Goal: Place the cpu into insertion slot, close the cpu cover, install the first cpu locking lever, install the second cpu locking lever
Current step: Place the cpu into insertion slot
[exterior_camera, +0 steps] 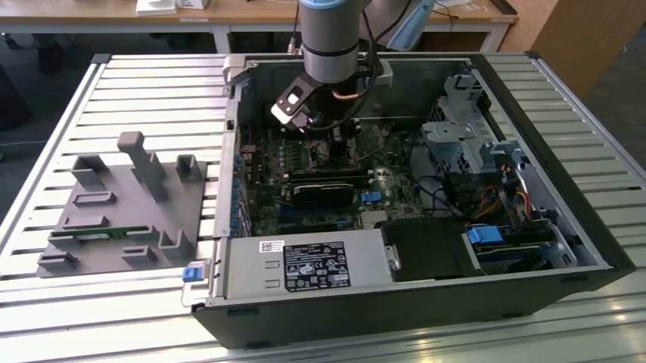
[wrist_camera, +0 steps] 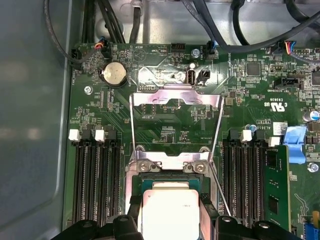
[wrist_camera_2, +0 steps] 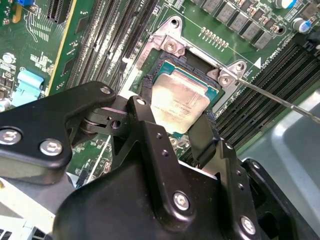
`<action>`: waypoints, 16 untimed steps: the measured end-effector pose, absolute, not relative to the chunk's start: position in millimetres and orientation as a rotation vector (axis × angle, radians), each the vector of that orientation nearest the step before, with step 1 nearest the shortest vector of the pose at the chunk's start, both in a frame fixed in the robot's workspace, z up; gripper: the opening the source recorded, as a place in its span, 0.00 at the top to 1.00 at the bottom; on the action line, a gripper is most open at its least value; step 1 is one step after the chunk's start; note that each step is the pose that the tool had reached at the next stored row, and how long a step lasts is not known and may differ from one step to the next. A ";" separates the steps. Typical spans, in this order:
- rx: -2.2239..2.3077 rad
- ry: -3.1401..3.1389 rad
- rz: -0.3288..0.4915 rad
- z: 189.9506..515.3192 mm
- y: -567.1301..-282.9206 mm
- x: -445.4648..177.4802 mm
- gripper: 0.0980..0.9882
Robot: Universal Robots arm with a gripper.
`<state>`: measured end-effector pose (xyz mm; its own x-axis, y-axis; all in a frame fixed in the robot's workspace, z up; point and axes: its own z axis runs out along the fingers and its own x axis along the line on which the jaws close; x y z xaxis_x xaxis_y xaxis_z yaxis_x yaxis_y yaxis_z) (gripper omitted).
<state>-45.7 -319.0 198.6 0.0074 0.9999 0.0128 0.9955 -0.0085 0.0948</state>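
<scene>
A slatted metal table fills the exterior view, with wooden desks behind it along the top edge. A grey plastic fixture block sits at centre left. An open black computer case takes up the centre and right. The grey robot arm reaches down into the case at upper centre.

In the second wrist view the black two-fingered gripper is widely open. Its fingers press against opposite edges of the small flat square silvery-grey cpu, which lies over the socket on the green motherboard. I cannot tell whether the chip is seated.

In the first wrist view the thin silver cpu cover stands swung open beyond the socket.
</scene>
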 end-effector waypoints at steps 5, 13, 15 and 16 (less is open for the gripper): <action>2.188 2.169 0.117 197.0 -318.9 -45.6 0.51; 2.188 2.169 0.117 192.8 -319.0 -45.7 0.51; 2.188 2.169 0.116 192.3 -319.1 -45.7 0.51; 2.188 2.169 0.116 192.2 -319.1 -45.7 0.51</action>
